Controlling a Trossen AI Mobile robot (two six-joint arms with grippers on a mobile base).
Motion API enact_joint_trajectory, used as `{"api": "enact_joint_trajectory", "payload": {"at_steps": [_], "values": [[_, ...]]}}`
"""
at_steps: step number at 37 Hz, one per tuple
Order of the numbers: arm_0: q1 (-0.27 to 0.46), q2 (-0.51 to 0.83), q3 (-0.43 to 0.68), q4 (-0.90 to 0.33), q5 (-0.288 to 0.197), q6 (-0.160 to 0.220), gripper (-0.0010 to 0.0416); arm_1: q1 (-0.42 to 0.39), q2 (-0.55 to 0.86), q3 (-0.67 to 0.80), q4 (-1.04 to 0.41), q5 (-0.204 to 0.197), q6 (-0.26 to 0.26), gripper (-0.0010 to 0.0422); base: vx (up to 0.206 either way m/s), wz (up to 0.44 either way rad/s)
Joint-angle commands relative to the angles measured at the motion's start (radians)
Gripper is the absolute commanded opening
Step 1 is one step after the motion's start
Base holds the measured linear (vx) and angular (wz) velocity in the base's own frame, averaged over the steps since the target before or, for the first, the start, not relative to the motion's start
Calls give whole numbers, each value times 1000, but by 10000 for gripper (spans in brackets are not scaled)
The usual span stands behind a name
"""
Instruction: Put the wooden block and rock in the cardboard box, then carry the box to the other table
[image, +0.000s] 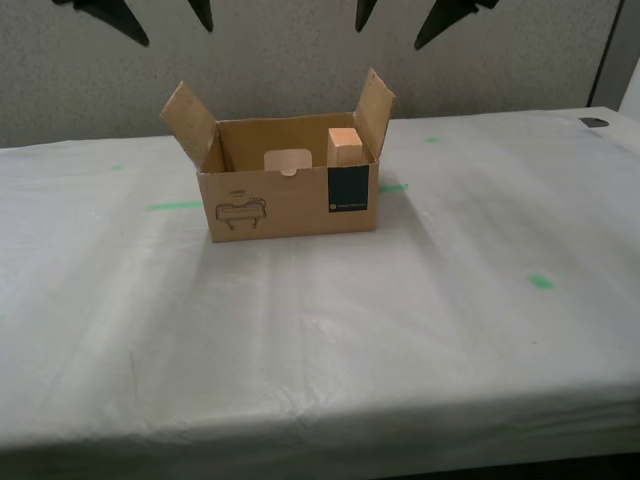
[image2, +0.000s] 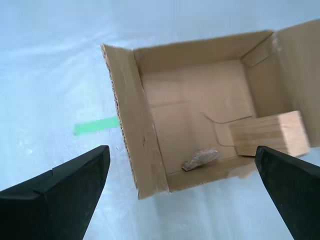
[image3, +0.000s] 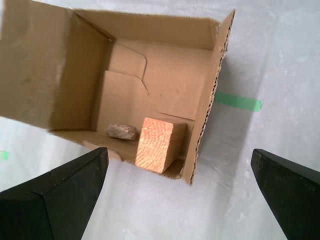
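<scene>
The cardboard box (image: 280, 200) stands open on the other table (image: 400, 330), its two end flaps raised. Inside it the wooden block (image: 344, 145) pokes up at the end towards the exterior view's right. The rock (image3: 122, 131) lies on the box floor beside the block (image3: 157, 145); the box wall hides it in the exterior view. My first gripper (image3: 178, 151) hangs open above the block's end of the box (image3: 165, 35). Over the other end my second gripper (image2: 180, 152) is open too, looking down on the rock (image2: 200, 157) and block (image2: 270, 134). Neither gripper touches anything.
Green tape marks (image: 175, 206) lie on the wrinkled whitish sheet beside the box, and another mark (image: 540, 282) towards the exterior view's right. A small dark object (image: 593, 122) sits at the table's far corner on that side. A grey partition stands behind the table.
</scene>
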Motion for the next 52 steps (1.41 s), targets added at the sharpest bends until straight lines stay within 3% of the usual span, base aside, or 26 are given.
{"api": "enact_joint_trajectory", "payload": {"at_steps": [1,5,11,17,19,24,34,39,52], "values": [[0,-51,1,-31,5,-18,399,-5,-69,1,-24,2,5,398,0,0],[0,-114,1,-73,14,-19,399,-10,-147,1,-53,1,8,398,0,0],[0,-210,1,-97,95,-42,399,-22,-240,0,-105,-12,17,398,0,0],[1,-289,0,-114,98,-52,399,-54,-327,-3,-177,-172,31,398,0,0],[1,-311,-2,-126,99,-59,399,-66,-359,-8,-195,-193,30,398,0,0],[1,-402,-88,-100,102,-65,398,-77,-445,-45,-198,-192,11,398,0,0],[1,-645,-411,39,102,-62,399,-77,-637,-227,-174,-193,-45,398,0,0],[1,-750,-550,109,101,-62,399,-77,-718,-342,-140,-192,-47,398,0,0],[1,-894,-771,186,101,-61,398,-78,-863,-578,-16,-188,-56,398,0,0]]}}
